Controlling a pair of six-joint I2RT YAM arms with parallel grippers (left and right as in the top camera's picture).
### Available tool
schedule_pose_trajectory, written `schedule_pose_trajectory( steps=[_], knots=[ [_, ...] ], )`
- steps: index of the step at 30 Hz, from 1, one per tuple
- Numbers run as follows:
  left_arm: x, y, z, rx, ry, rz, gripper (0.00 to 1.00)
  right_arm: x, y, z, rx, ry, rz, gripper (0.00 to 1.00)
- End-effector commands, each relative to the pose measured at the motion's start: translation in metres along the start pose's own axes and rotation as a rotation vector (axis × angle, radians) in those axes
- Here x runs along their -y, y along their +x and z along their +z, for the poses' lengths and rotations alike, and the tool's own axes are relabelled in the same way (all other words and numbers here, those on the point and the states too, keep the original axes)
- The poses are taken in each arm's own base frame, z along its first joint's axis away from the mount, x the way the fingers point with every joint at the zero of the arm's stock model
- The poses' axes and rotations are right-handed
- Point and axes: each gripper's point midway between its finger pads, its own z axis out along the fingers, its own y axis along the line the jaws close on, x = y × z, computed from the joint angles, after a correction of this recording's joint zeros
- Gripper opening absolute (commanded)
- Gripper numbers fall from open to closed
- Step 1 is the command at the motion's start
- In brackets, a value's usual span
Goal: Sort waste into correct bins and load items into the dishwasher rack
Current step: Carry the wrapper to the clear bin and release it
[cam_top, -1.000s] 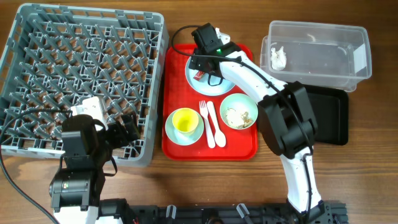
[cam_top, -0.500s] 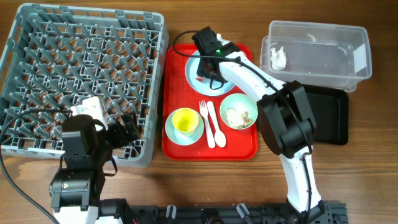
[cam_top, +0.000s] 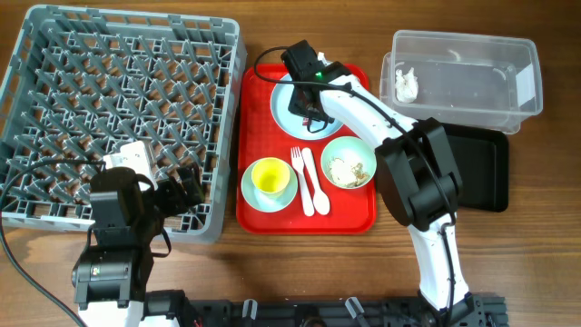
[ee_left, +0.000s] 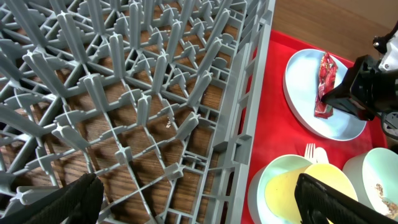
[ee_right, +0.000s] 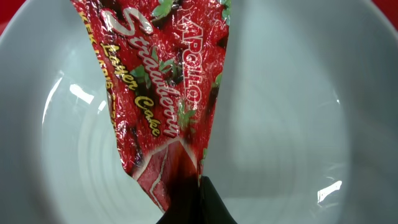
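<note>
My right gripper (ee_right: 196, 200) is shut on the lower end of the crumpled red wrapper (ee_right: 161, 93), which lies on the pale round plate (ee_right: 298, 124). Overhead, that gripper (cam_top: 304, 109) sits over the plate (cam_top: 313, 130) at the back of the red serving tray (cam_top: 349, 218). From the left wrist view the wrapper (ee_left: 324, 84) shows pinched by the black fingers. My left gripper (ee_left: 196, 205) hangs open over the near right corner of the grey dishwasher rack (cam_top: 118, 100), holding nothing. A white napkin (cam_top: 405, 84) lies in the clear tub (cam_top: 463, 73).
On the red tray stand a yellow cup (cam_top: 269, 177) inside a mint bowl, a white fork (cam_top: 299, 173), a spoon (cam_top: 315, 177) and a bowl of food scraps (cam_top: 349, 163). The black tray (cam_top: 481, 168) lies partly under the clear tub at the right.
My right gripper has closed on the red wrapper on the plate. The left arm has stayed where it was.
</note>
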Motion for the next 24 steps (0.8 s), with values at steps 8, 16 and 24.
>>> schedule_pose_trajectory(
  steps=[8,16,24],
  knots=[
    [0.003,-0.009,-0.005,0.028,0.000,0.022,1.00,0.014,-0.021,-0.052,0.015,-0.041,-0.105,0.04],
    [0.003,-0.009,-0.005,0.028,0.000,0.022,1.00,0.086,-0.099,-0.154,0.213,-0.068,0.091,0.05],
    [0.003,-0.009,-0.005,0.028,0.000,0.022,1.00,0.203,-0.120,-0.152,0.151,0.015,0.567,0.06]
  ],
)
